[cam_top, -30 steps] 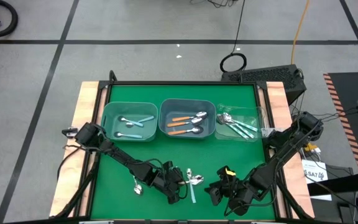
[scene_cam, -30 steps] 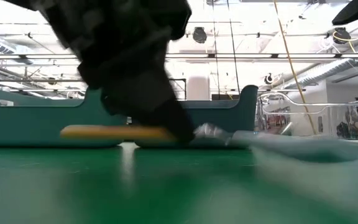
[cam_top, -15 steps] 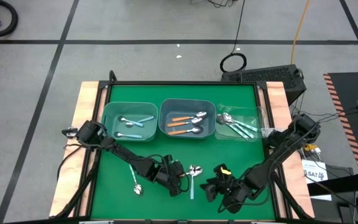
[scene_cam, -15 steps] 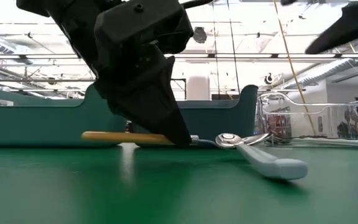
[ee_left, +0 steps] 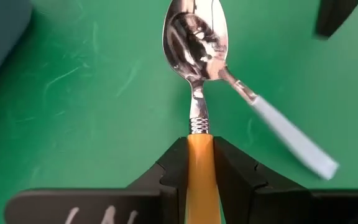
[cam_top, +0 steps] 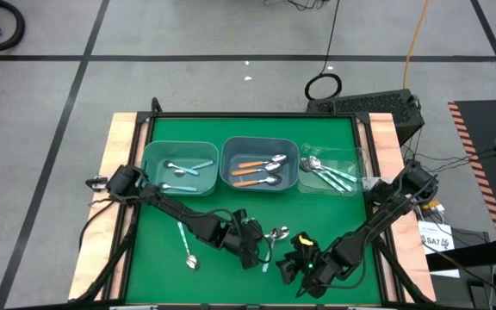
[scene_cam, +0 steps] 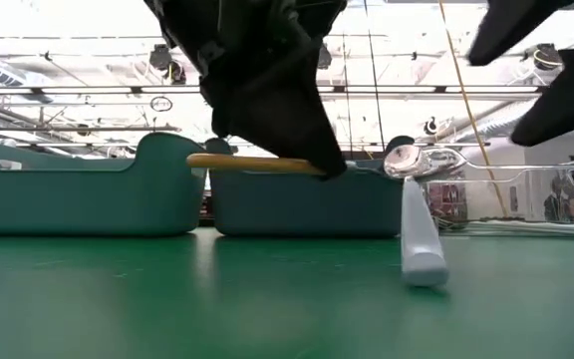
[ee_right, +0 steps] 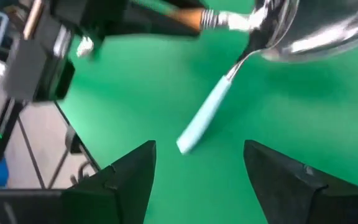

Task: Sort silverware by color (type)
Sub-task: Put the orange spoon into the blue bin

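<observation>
My left gripper is shut on an orange-handled spoon above the green table, toward its near edge. The spoon's shiny bowl sits under the bowl end of a light-blue-handled spoon. That spoon's handle end rests on the table. My right gripper is open and empty just to the near right, with the light-blue handle in front of its fingers. A teal-handled spoon lies flat on the table at the left. My left gripper pinches the orange handle between its two fingers, close to the ribbed metal collar. The fingers come down from above and lie across the handle. The spoon hangs level, clear of the table, and its free handle end sticks out behind the fingers.
Three bins stand in a row across the far half: a left one with light-blue spoons, a middle one with orange spoons, and a clear right one with teal spoons. Bare green table lies between the bins and the grippers.
My left gripper has risen with the orange spoon, lifting it off the table and carrying it a little toward the right edge. The light-blue spoon has turned, and its bowl end has come up while its handle end stays on the table. My right gripper has moved down.
</observation>
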{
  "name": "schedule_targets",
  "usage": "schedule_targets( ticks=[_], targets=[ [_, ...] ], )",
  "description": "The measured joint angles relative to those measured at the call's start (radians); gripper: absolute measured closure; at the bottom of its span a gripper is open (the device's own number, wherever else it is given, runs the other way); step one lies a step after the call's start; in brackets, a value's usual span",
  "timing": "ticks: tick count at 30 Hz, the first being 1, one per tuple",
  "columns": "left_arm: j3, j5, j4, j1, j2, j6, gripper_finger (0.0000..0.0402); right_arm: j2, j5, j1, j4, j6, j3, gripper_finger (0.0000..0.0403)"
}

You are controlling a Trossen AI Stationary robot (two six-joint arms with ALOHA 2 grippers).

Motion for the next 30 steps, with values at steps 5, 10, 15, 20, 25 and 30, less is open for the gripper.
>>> schedule_targets(
  ticks=[5, 10, 15, 20, 25, 30],
  targets=[
    [0.007, -0.001, -0.080, 0.014, 0.000, 0.027, 0.0337, -0.046, -0.101, 0.000, -0.062, -0.013, 0.000, 0.0177],
    [0.008, 0.000, -0.127, 0.025, 0.000, 0.029, 0.0337, -0.123, -0.127, 0.001, -0.142, -0.016, 0.000, 0.0183],
    [0.111, -0.006, -0.264, 0.031, 0.000, 0.057, 0.0337, -0.218, -0.126, 0.001, -0.229, -0.034, 0.000, 0.0184],
    [0.238, -0.044, -0.366, 0.068, 0.000, 0.131, 0.0337, -0.316, -0.121, 0.001, -0.368, -0.092, 0.000, 0.0184],
    [0.363, -0.044, -0.488, 0.133, 0.000, 0.161, 0.0337, -0.415, -0.120, -0.001, -0.519, -0.170, 0.000, 0.0184],
    [0.513, -0.007, -0.594, 0.222, -0.001, 0.221, 0.0337, -0.512, -0.117, -0.001, -0.647, -0.292, 0.000, 0.0184]
  ],
)
